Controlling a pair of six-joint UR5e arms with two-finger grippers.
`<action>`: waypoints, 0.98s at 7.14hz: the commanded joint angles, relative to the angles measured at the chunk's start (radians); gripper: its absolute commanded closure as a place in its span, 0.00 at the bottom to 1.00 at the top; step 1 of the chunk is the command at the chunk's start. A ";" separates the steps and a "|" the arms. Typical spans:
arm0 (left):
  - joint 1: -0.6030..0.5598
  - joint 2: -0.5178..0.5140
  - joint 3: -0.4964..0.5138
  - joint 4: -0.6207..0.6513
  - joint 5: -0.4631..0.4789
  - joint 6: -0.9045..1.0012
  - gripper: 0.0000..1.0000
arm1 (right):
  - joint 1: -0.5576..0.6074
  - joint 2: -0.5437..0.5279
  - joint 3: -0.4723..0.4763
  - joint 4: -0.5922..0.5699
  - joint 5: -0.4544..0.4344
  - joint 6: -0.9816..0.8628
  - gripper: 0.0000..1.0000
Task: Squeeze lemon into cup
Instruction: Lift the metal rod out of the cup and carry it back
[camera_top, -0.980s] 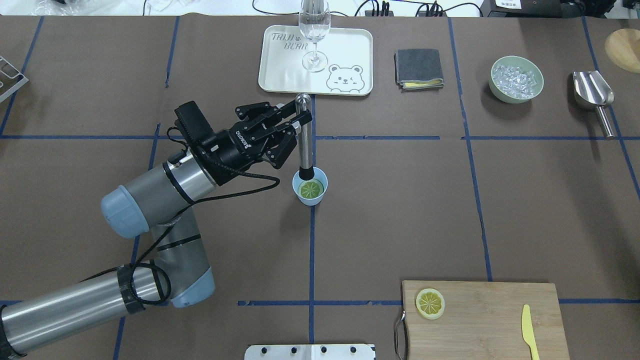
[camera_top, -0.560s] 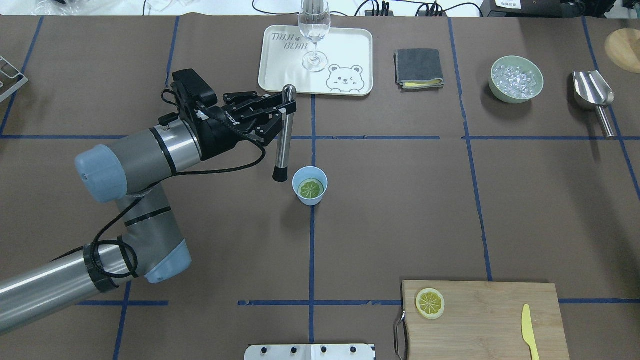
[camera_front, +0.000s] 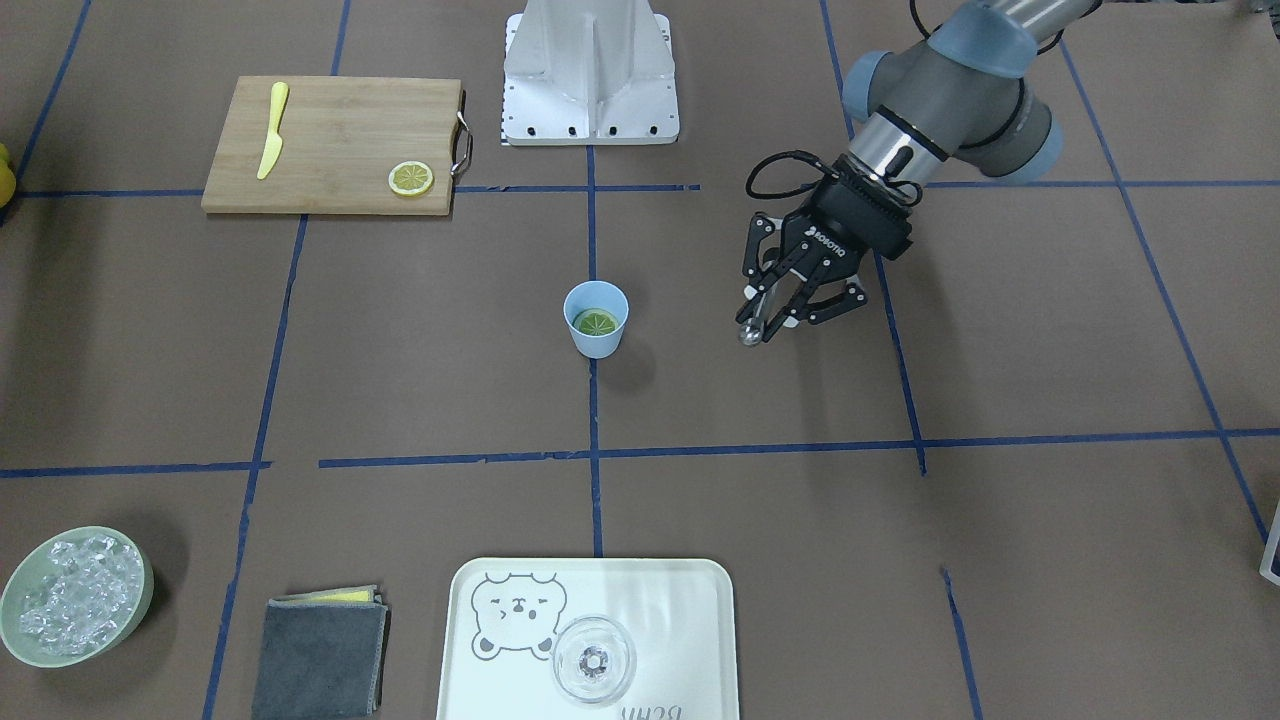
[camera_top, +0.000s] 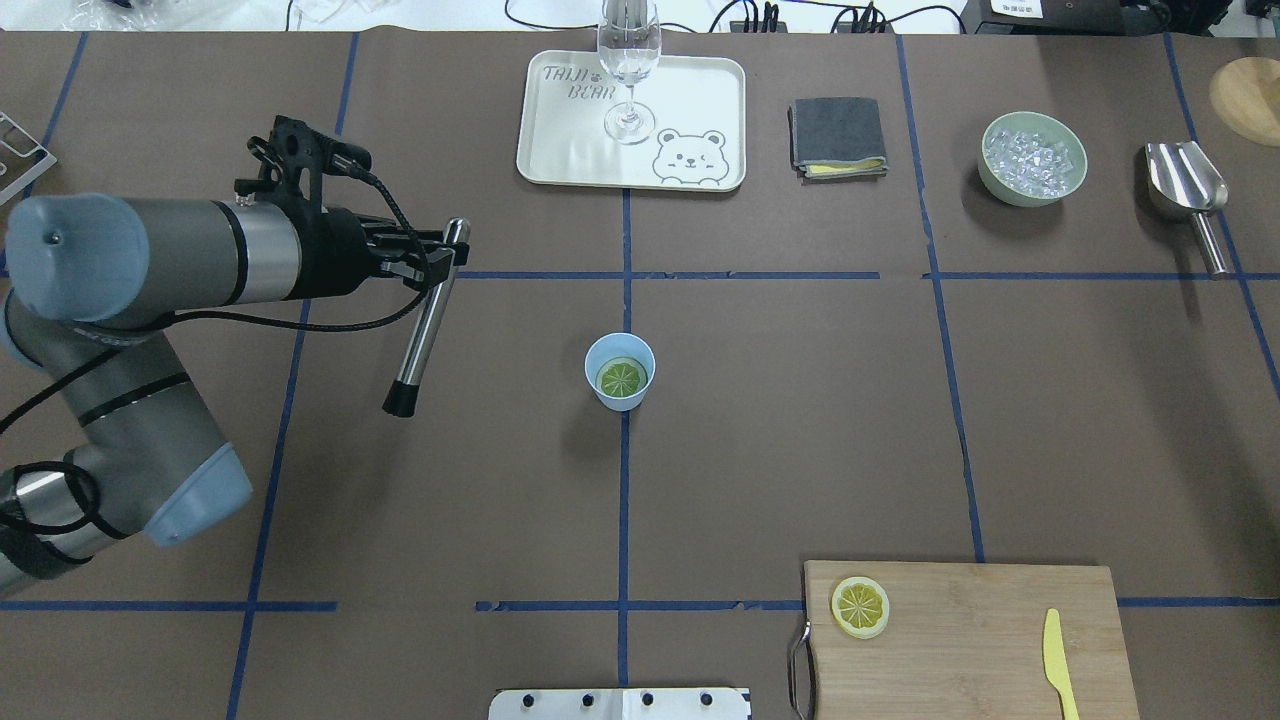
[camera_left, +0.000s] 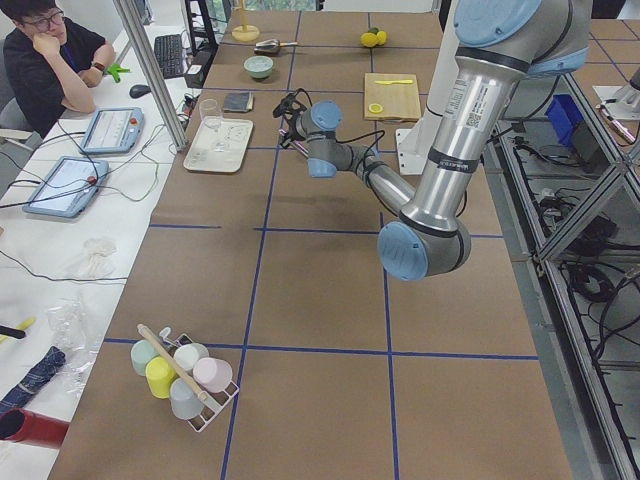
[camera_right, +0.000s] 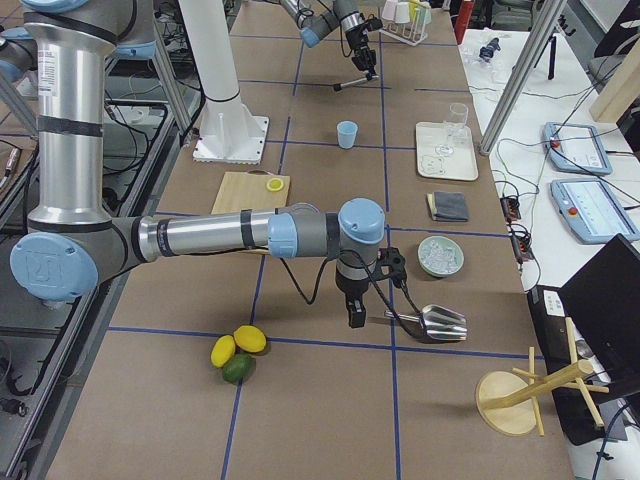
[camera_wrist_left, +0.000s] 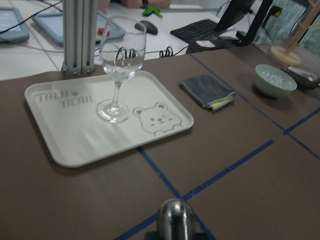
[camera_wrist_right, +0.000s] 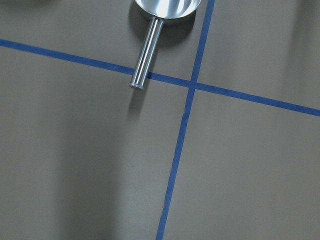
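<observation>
From the front, the lemon (camera_front: 596, 322) is seen flat inside the cup (camera_front: 597, 344), well apart from the left gripper (camera_front: 768, 322). Overhead, a muddler (camera_top: 423, 325) is clamped near its top, likely leaving its black end free for pressing. In the right side view, the right gripper (camera_right: 354, 318) is open

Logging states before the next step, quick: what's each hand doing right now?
Left hand: closed on the metal muddler.
Right hand: open and empty.
</observation>
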 joint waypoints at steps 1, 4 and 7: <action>-0.022 0.027 -0.067 0.335 -0.045 -0.007 1.00 | 0.000 -0.004 -0.002 0.000 -0.002 -0.002 0.00; -0.048 0.040 -0.033 0.595 -0.039 0.010 1.00 | 0.002 -0.018 -0.017 0.000 -0.008 -0.015 0.00; -0.048 0.086 0.011 0.588 -0.039 0.068 1.00 | 0.000 -0.020 -0.040 0.000 -0.006 -0.014 0.00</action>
